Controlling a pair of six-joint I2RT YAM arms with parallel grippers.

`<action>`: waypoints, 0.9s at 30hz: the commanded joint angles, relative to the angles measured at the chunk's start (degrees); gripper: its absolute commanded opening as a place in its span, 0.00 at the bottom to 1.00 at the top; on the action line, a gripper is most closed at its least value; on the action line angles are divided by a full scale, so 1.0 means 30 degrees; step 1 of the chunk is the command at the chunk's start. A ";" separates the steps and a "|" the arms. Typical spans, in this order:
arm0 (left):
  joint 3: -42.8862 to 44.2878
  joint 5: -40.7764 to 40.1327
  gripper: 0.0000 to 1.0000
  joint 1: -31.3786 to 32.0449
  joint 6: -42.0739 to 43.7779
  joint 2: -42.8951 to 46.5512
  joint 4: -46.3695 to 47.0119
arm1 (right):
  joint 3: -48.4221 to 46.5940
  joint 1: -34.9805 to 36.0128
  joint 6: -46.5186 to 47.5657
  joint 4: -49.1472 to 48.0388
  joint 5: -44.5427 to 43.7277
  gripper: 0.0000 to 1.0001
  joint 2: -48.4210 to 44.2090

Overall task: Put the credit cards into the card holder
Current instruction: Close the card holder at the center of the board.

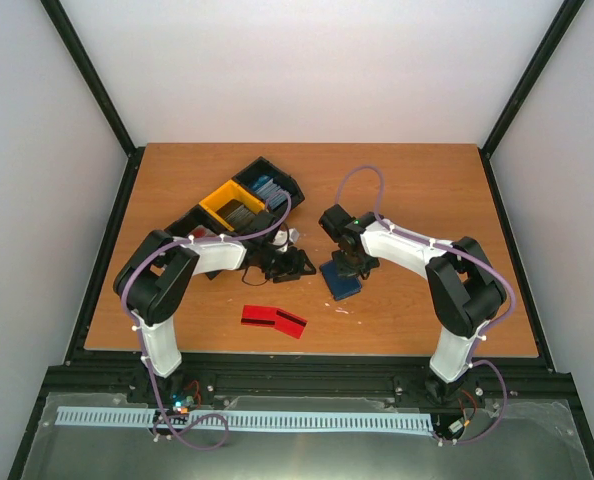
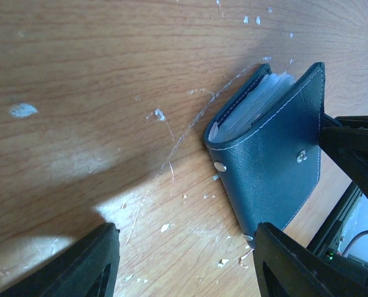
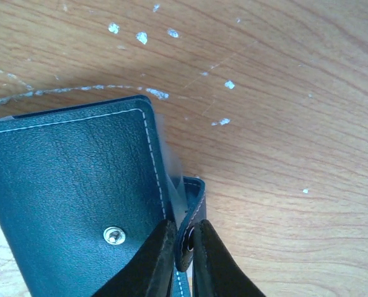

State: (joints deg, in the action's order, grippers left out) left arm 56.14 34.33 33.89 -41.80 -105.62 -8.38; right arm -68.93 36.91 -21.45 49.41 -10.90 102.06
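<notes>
Pinching holder [image 3: 66, 179] tab [image 3: 195, 201] with right end effector [image 3: 184, 247], left end effector [image 2: 187, 260] open, empty.
Cards [image 1: 273, 321] near-left of holder, lying crosswise, nearer left.

A navy-blue card holder [image 2: 271, 161] with pale stitching and silver snaps on an orange-brown wood-grain table [image 1: 417, 190] flecked with white, red credit cards [image 1: 273, 321] striped dark just beside it, a yellow bin [image 1: 217, 202] farther off.
</notes>
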 commanded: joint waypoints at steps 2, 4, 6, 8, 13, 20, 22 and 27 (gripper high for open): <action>0.0658 0.0159 0.61 0.0247 -0.0304 -0.0388 0.0471 | 0.0029 0.0091 -0.0061 0.0346 -0.1014 0.11 -0.0074; 0.0652 0.0159 0.61 0.0247 -0.0297 -0.0417 0.0471 | 0.0066 0.0084 -0.0143 0.0398 -0.1172 0.10 -0.0037; 0.0699 0.0159 0.60 0.0273 -0.0297 -0.0442 0.0479 | 0.0054 0.0091 -0.0170 0.0445 -0.1364 0.09 -0.0007; 0.0708 0.0159 0.60 0.0276 -0.0303 -0.0468 0.0488 | 0.0066 0.0091 -0.0204 0.0518 -0.1586 0.06 0.0022; 0.0931 0.0276 0.61 0.0384 -0.0236 -0.0662 0.0483 | -0.0097 0.0091 -0.0214 0.0530 -0.1432 0.03 -0.0284; 0.1539 0.0484 0.63 0.0586 -0.0432 -0.1252 0.0447 | 0.0306 -0.0068 -0.0470 -0.0750 0.2604 0.03 -0.1317; 0.2092 0.0094 0.64 0.0712 -0.0600 -0.1569 -0.0445 | 0.0526 -0.0085 -0.0702 -0.1041 0.3215 0.03 -0.1325; 0.3484 -0.1362 0.59 0.1002 -0.0991 -0.2502 -0.3060 | 0.1076 -0.0291 -0.0846 -0.1781 0.4526 0.03 -0.1316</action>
State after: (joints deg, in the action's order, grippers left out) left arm 63.57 34.09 35.75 -43.13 -110.76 -10.94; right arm -67.26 36.73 -22.72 46.68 -2.59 99.35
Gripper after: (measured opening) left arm 0.622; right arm 0.031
